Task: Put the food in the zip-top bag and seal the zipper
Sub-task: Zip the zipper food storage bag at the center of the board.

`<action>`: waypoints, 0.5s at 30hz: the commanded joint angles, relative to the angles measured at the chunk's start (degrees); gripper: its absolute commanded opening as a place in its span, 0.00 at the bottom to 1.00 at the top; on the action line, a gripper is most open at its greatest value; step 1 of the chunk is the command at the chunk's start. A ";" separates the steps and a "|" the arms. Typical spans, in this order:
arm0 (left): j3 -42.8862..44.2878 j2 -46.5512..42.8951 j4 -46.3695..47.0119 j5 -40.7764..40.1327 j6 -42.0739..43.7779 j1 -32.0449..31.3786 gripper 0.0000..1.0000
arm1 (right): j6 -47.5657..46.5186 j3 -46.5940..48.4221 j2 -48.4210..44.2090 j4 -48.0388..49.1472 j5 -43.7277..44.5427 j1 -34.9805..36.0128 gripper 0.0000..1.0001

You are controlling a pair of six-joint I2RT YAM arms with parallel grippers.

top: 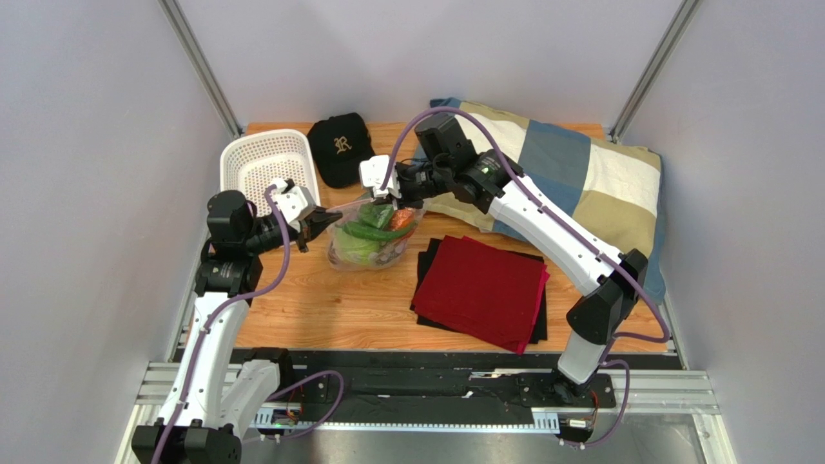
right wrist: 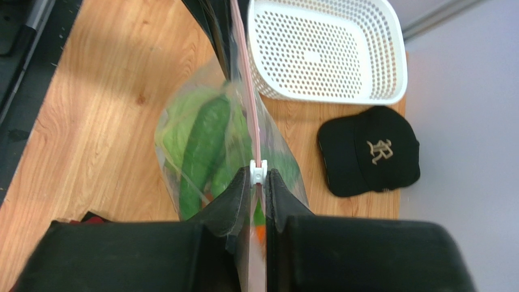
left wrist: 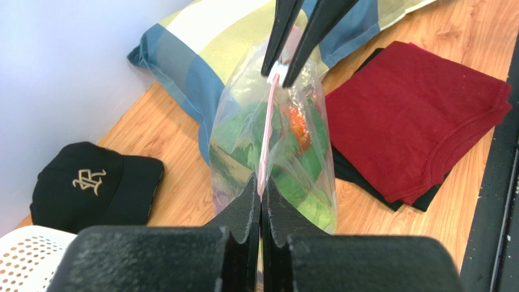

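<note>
Zip-top bag point(top: 366, 249) stands mid-table between the two arms, zipper edge uppermost. The food is inside: a long green pepper point(right wrist: 204, 143), pale green cabbage point(right wrist: 173, 131) and an orange piece point(left wrist: 298, 125).

Left gripper point(left wrist: 261, 187): jaws fully closed, pinching one end of the zipper point(right wrist: 247, 91). Right gripper point(right wrist: 258, 177): jaws nearly closed around the white slider point(right wrist: 258, 170) short of the far end, on the pillow point(top: 581, 174) side.

Key relation: the strip runs straight and taut from pincer to pincer, its long axis in line with both sets of fingers. The slider sits at the right pincer, and only part of the track lies toward the left one. Judgement: any sealing stroke goes along that axis, with the left arm as anchor.

Not resolved: whether the track is already pressed shut.
</note>
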 commanded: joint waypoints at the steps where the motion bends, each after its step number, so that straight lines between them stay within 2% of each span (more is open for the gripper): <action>1: 1.80 -1.71 5.05 -1.68 -3.37 2.46 0.00 | -1.59 -1.96 -3.63 -3.96 7.05 -4.66 0.00; 15: 3.38 2.24 9.53 -9.07 -11.37 6.16 0.00 | -3.17 -10.75 -10.66 -6.86 11.01 -12.40 0.00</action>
